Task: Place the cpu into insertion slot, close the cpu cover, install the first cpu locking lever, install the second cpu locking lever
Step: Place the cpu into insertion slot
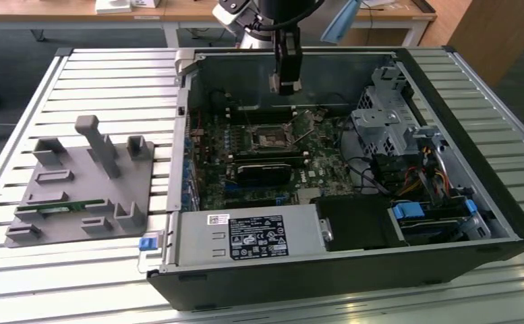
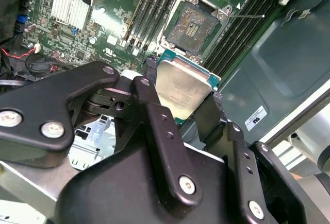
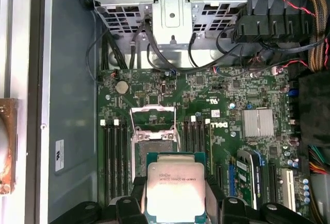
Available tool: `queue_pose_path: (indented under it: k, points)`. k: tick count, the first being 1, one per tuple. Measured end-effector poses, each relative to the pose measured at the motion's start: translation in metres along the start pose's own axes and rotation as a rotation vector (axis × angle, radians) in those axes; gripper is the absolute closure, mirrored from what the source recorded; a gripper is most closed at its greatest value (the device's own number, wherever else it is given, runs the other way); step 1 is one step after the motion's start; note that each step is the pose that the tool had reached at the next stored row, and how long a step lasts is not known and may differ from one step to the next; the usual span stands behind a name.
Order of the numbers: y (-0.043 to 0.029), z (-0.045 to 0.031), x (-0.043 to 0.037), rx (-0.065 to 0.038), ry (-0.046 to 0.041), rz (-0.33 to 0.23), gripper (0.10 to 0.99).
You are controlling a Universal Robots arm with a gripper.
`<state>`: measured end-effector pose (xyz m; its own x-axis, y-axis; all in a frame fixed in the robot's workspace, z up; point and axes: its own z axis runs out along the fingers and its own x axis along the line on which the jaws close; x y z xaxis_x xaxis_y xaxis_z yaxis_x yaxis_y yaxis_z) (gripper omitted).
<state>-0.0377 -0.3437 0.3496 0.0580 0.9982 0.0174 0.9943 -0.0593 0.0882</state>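
The black two-fingered gripper point(image 2: 181, 83) is seen closed in to the chip's width, with the small flat square cpu with a dull silver-grey metal top point(image 3: 176, 185) clamped by its edges between the fingers point(image 2: 154, 121), top face up. The cpu is held in the air over the dark green circuit board point(image 3: 227, 87), inside the open black computer case point(image 1: 334, 283), and is not seated. The small square insertion slot with a dark pin-field centre and silver rim point(image 2: 193, 26) is left uncovered just beyond the chip, pins exposed. The thin silver metal cpu cover with a square window point(image 3: 153, 109) is seen swung up and open at the slot's far edge. A thin wire locking lever point(image 2: 246, 16) is released, standing free beside the slot. Long narrow black memory slots point(image 3: 116, 157) flank the slot on both sides. On the white slatted table point(image 1: 108, 74), a grey plastic fixture block point(image 1: 73, 202) lies at the exterior view's left, well apart from the case.
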Motion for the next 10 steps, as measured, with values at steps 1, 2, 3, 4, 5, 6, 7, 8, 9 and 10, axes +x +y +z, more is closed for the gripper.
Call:
queue_pose_path:
  k: [1, 2, 3, 4, 5, 6, 7, 8, 9, 10]
  points:
    - [0.0000, 0.0004, 0.0000, 0.000, 0.0000, 0.000, 0.549]
    - [-0.0001, 0.0008, 0.0000, 0.000, 0.0000, 0.000, 0.549]
    - [-0.0001, 0.0011, 0.0000, 0.000, 0.0000, 0.000, 0.549]
    - [-0.0001, 0.0013, 0.0000, 0.000, 0.0000, 0.000, 0.549]
    - [-0.0002, 0.0016, 0.0000, 0.000, 0.0001, 0.000, 0.549]
    - [-0.0002, 0.0019, -0.0001, 0.000, 0.0000, 0.000, 0.549]
    - [-0.0002, 0.0022, 0.0000, 0.000, 0.0000, 0.000, 0.549]
    - [-0.0002, 0.0025, -0.0001, 0.000, 0.0000, 0.000, 0.549]
    - [-0.0003, 0.0027, -0.0001, 0.000, 0.0000, 0.000, 0.549]
    - [-0.0003, 0.0030, -0.0001, 0.000, 0.0000, 0.000, 0.549]
